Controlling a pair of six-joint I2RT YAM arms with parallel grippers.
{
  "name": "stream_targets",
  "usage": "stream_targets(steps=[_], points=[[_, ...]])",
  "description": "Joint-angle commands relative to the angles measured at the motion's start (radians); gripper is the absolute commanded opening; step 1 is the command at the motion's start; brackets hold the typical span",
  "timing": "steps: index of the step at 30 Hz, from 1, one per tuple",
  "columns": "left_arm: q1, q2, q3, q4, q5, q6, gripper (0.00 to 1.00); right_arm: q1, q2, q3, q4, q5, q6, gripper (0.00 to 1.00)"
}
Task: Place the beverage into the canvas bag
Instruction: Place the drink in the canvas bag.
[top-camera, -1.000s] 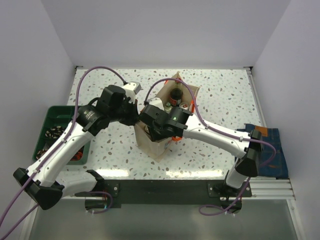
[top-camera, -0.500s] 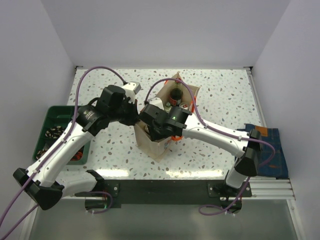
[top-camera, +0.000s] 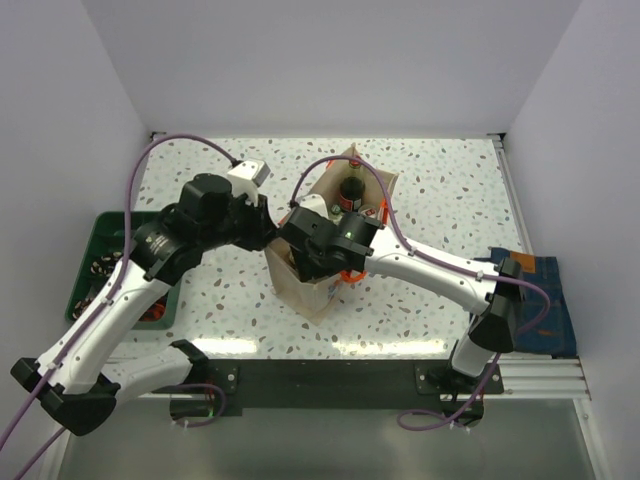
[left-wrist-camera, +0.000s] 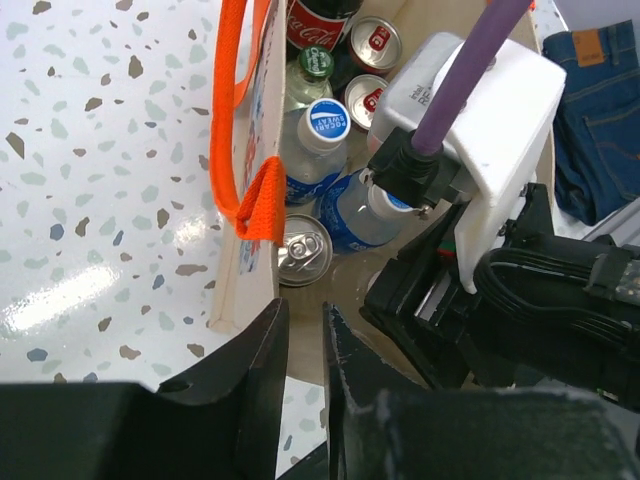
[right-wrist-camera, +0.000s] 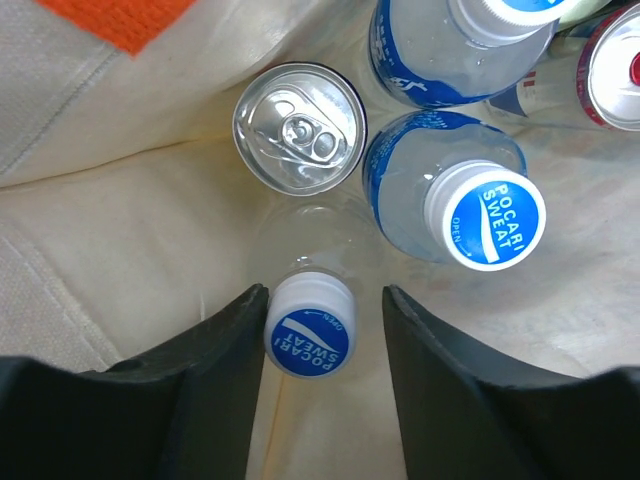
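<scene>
Orange-trimmed beige canvas bag (top-camera: 300, 292) upright mid-table, mouth open, blue-capped clear bottle (right-wrist-camera: 310, 338) standing inside

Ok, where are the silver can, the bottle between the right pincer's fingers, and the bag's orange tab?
Silver metal can (right-wrist-camera: 299, 125), right wrist view, its lid.
Clear plastic bottle, blue-white cap (right-wrist-camera: 310, 338), right wrist view, the cap.
Orange fabric side tab (left-wrist-camera: 263, 200), left wrist view, the tab's middle.

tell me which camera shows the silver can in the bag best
Right wrist: the silver can is close and sharp, pull tab plain. Left wrist shows it smaller, beside the canvas bag wall. Top external doesn't show it.
</scene>
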Motion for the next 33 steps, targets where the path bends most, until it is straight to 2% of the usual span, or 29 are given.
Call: stream_targets(steps=[1, 10, 27, 33], points=[[-0.001, -0.002, 0.029, 0.055, 0.019, -0.006, 0.26, 0.005, -0.024, 0.009, -0.007, 0.000, -0.004, 0.56], [-0.001, 0.002, 0.037, 0.055, 0.013, -0.002, 0.29, 0.003, -0.041, 0.019, 0.000, -0.006, -0.015, 0.61], [-0.001, -0.013, 0.041, 0.048, -0.046, -0.014, 0.35, 0.003, -0.128, 0.081, -0.024, 0.020, -0.024, 0.63], [-0.001, -0.019, 0.040, 0.050, -0.056, -0.019, 0.42, 0.003, -0.169, 0.088, -0.023, 0.044, -0.027, 0.63]])
